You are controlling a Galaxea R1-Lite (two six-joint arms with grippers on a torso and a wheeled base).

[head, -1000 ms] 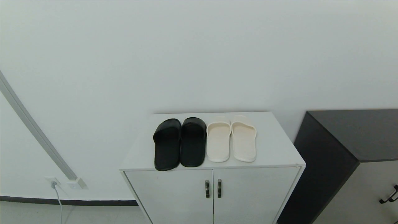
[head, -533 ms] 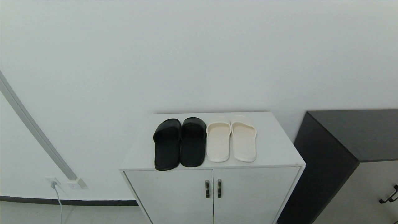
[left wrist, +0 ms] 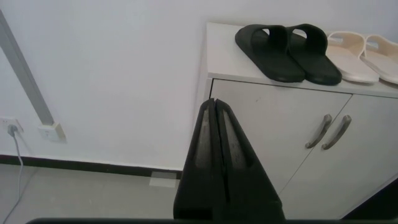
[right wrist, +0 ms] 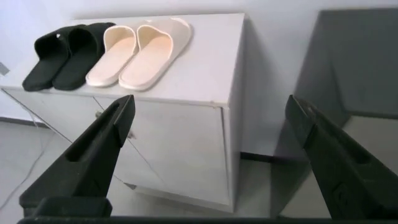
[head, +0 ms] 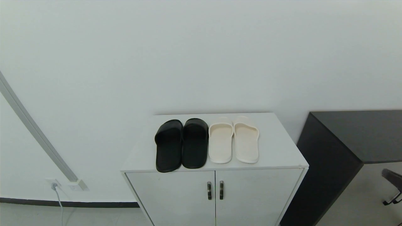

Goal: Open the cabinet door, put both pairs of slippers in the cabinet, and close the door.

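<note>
Newly in at the head view's lower right edge, a dark rounded end of the right arm (head: 392, 176) now shows in front of the dark cabinet (head: 345, 141), where 0.5 s ago only that cabinet's bar handle (head: 390, 199) was seen; the cabinets and slippers lie as they did.

Behind everything runs a plain white wall (head: 201, 56), crossed at the left by a slanting grey trunking (head: 31, 125). The dark cabinet stands to the right of the white cabinet (head: 282, 147), close beside it. The white cabinet's 2 doors (head: 176, 197) are closed, their 2 dark upright handles (head: 209, 190) side by side at the centre seam.

On the white cabinet's top lie 4 slippers in a row, toes to the wall. The black slippers (head: 181, 144) take the left side, the outer one's heel reaching the front edge. The cream slippers (head: 234, 142) lie just beside them on the right, set a little back from the edge.

Low on the wall at the left is an outlet (head: 52, 182) with a grey cable (head: 59, 204) hanging from it.

The left gripper (left wrist: 214, 106) hangs in front of the white cabinet's left corner, below its top, with its fingers pressed together and nothing between them. The right gripper (right wrist: 208, 115) is spread wide and holds nothing, facing the white cabinet's right corner.
</note>
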